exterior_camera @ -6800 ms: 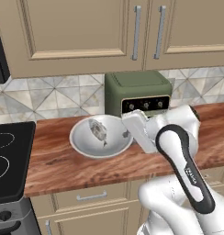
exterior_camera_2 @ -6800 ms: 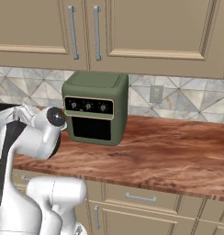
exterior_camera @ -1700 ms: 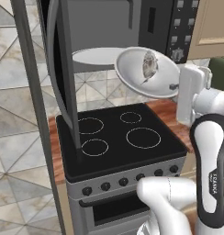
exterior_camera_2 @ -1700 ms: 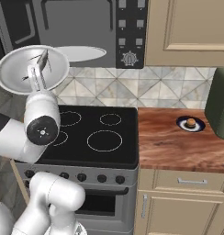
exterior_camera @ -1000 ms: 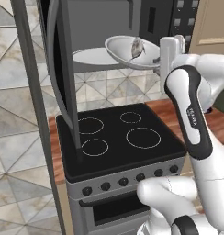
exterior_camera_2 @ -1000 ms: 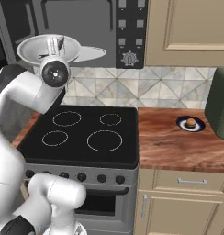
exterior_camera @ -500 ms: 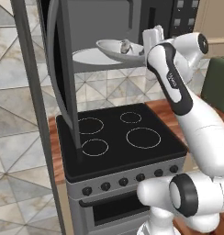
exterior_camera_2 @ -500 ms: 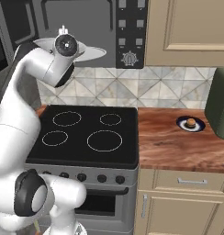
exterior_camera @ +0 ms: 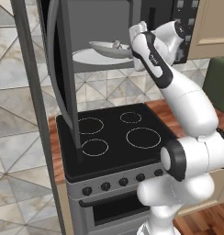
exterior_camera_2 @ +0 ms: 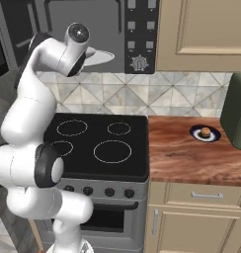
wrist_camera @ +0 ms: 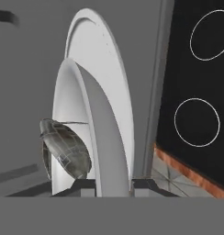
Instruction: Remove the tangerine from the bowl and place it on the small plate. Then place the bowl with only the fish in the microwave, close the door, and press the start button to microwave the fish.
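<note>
The light grey bowl [exterior_camera: 106, 47] hangs tilted inside the open microwave [exterior_camera: 109, 27], just above the white turntable disc [exterior_camera: 88, 59]. My gripper [exterior_camera: 131, 50] is shut on the bowl's right rim. The silvery fish [exterior_camera: 116, 44] lies in the bowl. In the hand view the bowl's rim [wrist_camera: 96, 124] runs between my gripper's [wrist_camera: 113, 184] finger tips, with the fish [wrist_camera: 64, 149] inside and the turntable [wrist_camera: 104, 64] behind. The microwave door [exterior_camera: 63, 82] stands swung out to the left. On the counter the tangerine [exterior_camera_2: 205, 131] rests on the small navy plate [exterior_camera_2: 213, 137].
A black stovetop [exterior_camera_2: 98, 143] with ring burners lies under the microwave. The button panel [exterior_camera_2: 140, 34] is on the microwave's right. The olive-green oven [exterior_camera_2: 238, 118] stands at the counter's far right. Wooden counter [exterior_camera_2: 186, 158] runs between stove and oven.
My arm has reached further in, carrying the bowl with the fish deeper into the microwave cavity and lower over the turntable. The plate and tangerine have stayed put.
</note>
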You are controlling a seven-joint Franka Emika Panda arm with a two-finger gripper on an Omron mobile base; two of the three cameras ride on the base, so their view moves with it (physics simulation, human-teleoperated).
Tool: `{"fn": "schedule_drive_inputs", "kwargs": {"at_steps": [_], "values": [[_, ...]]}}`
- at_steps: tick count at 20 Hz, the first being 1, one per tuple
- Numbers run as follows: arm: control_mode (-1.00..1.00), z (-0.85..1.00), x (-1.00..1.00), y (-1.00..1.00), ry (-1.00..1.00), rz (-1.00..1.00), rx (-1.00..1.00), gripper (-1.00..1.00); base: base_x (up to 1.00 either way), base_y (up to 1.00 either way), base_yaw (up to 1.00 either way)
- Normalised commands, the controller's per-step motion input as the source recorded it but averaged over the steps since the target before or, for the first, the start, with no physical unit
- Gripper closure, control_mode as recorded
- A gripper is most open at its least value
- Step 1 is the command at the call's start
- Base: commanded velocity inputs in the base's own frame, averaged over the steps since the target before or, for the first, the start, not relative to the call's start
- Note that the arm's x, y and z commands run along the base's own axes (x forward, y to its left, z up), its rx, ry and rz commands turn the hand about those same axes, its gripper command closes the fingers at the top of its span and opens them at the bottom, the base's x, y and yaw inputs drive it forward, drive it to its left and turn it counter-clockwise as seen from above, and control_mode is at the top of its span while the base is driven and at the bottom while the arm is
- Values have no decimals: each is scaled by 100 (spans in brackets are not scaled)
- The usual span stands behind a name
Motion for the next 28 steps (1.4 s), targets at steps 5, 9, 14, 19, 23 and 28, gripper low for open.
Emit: {"fn": "schedule_drive_inputs", "kwargs": {"at_steps": [5, 9, 14, 19, 23, 28], "values": [[-100, -21, 35, 12, 0, 1, -1, 100, 0, 0, 0], [-100, -17, 17, 29, 0, 2, 0, -100, 0, 0, 0], [-100, -7, 11, 29, 0, 3, 0, -100, 0, 0, 0], [-100, 10, -45, 4, -13, 0, 0, -100, 0, 0, 0], [-100, 1, -100, -21, -32, -2, 0, -100, 0, 0, 0], [-100, -10, -39, -23, -9, 0, -4, -100, 0, 0, 0]]}}
